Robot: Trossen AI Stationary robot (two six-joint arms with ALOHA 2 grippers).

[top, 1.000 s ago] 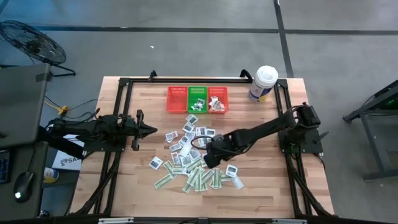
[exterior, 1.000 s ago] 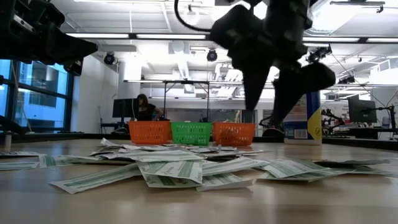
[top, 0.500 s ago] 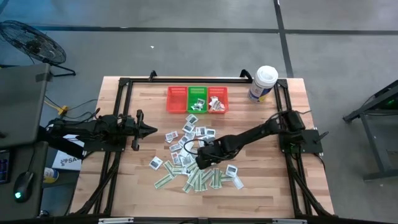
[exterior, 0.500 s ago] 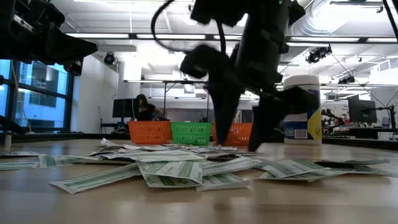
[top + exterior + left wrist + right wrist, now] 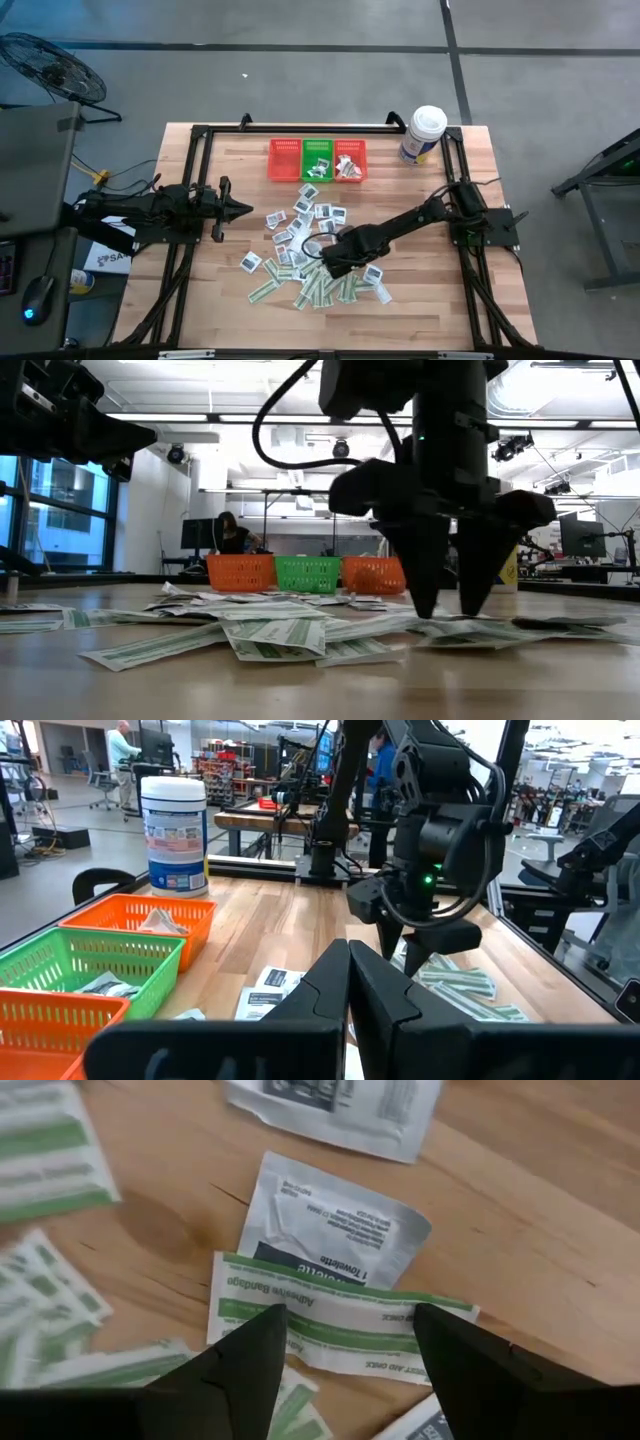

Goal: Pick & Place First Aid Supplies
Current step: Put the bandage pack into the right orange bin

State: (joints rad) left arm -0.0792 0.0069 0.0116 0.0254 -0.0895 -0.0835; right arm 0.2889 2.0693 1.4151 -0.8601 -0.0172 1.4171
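The first aid supplies (image 5: 305, 255) lie scattered in the middle of the table: squarish white packets and narrow green-and-white strips, flat on the wood. My right gripper (image 5: 448, 608) points straight down over the pile's right part, open. Its fingertips stand just above the packets. In the right wrist view one green-and-white strip (image 5: 340, 1320) lies between the two fingers, resting partly on a white printed packet (image 5: 335, 1220). My left gripper (image 5: 243, 208) waits shut at the table's left, pointing level toward the pile.
Three small mesh baskets stand in a row at the far side: red (image 5: 285, 160), green (image 5: 318, 160) and orange (image 5: 350, 160), the last two holding a few packets. A white tub with a blue label (image 5: 424, 135) stands at the far right. A black frame (image 5: 200, 135) borders the table.
My right gripper has sunk toward the pile of packets and tipped from a slant until it points straight down. It has stayed open. The packets have not moved.
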